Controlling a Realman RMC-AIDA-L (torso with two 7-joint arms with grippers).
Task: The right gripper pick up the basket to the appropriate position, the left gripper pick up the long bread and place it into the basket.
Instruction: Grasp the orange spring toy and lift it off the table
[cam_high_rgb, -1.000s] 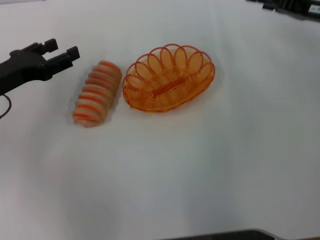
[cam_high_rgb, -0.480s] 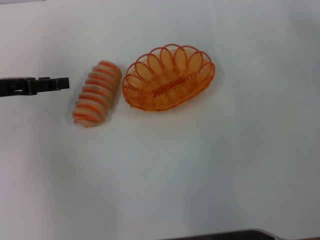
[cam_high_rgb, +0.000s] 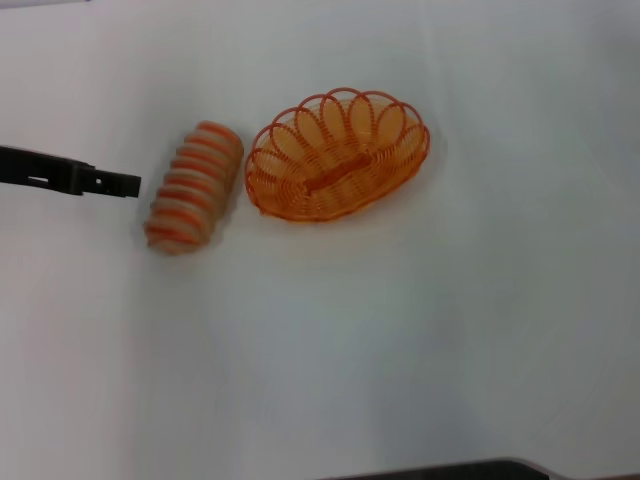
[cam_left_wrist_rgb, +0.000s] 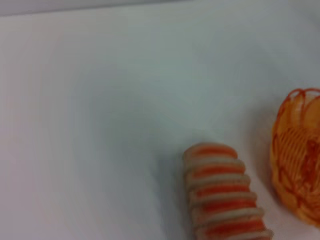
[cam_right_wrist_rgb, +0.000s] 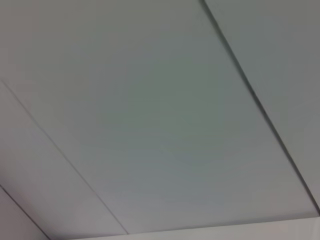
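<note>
The long bread (cam_high_rgb: 195, 188), tan with orange ridges, lies on the white table left of the orange wire basket (cam_high_rgb: 337, 153), close to it but apart. The basket stands empty. My left gripper (cam_high_rgb: 130, 185) reaches in from the left, seen edge-on, its tip just short of the bread's left side, holding nothing. The left wrist view shows the bread (cam_left_wrist_rgb: 225, 195) and part of the basket (cam_left_wrist_rgb: 300, 170) beside it. My right gripper is out of view; the right wrist view shows only pale flat panels.
The white table (cam_high_rgb: 400, 340) spreads around both objects. A dark edge (cam_high_rgb: 450, 470) runs along the near side of the table.
My left gripper has turned from a flat, spread pose to edge-on and dropped lower beside the bread. The dark object at the far right corner has left the head view. Bread and basket have not moved.
</note>
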